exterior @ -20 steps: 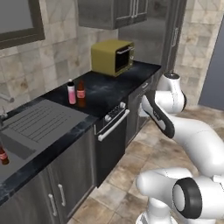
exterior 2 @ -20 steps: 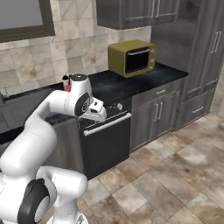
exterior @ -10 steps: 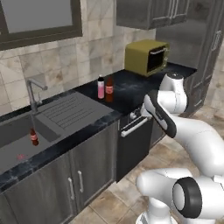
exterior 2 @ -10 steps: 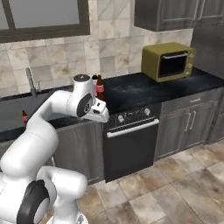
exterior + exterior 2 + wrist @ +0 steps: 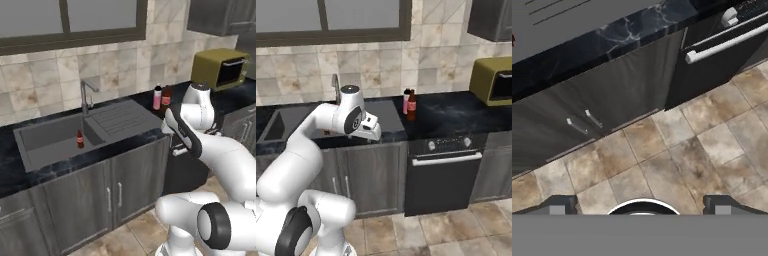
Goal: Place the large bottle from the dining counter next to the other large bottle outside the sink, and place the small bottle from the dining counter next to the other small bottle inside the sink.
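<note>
Black marbled tabletop (image 5: 150,137) carries sink (image 5: 45,137), pink bottle (image 5: 157,97) just beside brown bottle (image 5: 166,96), and olive microwave (image 5: 220,67) further right.

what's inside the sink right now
One small bottle with a red label stands upright in the sink, near the basin's right wall below the faucet. The rest of the visible basin floor is bare. The near wall hides the strip of floor behind it.
</note>
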